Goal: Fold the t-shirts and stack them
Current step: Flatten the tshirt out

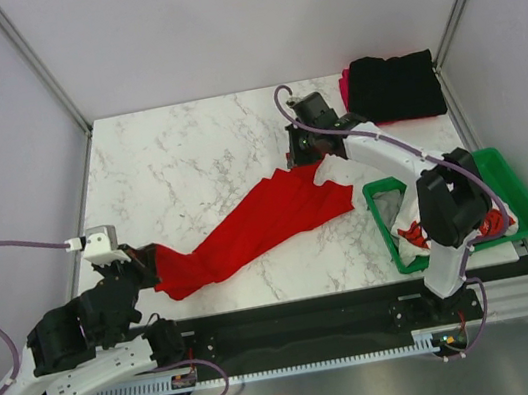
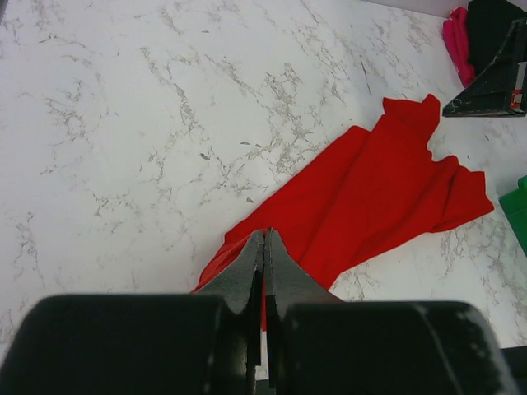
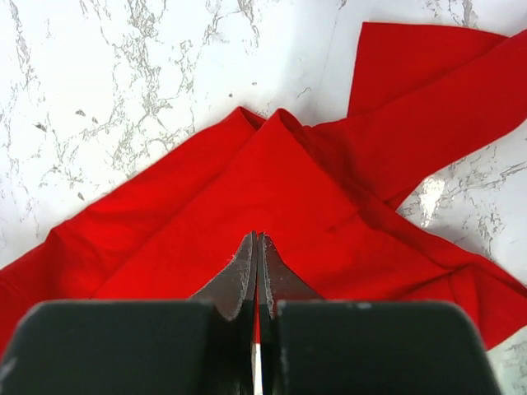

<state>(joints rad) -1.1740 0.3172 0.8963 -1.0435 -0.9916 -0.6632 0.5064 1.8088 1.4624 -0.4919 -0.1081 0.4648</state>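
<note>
The bright red t-shirt (image 1: 258, 224) lies stretched in a diagonal band across the marble table. My left gripper (image 1: 149, 264) is shut on its near-left end, with red cloth between the closed fingers in the left wrist view (image 2: 265, 234). My right gripper (image 1: 301, 156) is shut and empty above its far-right end, low over the cloth (image 3: 257, 237). The red shirt also shows in the left wrist view (image 2: 379, 197) and the right wrist view (image 3: 247, 181). A folded black t-shirt (image 1: 395, 86) lies on a magenta-pink one (image 1: 344, 90) at the back right.
A green plastic crate (image 1: 517, 183) stands at the right edge, with white cloth with red print (image 1: 411, 237) inside. The right arm reaches over the crate's left side. Metal frame posts border the table.
</note>
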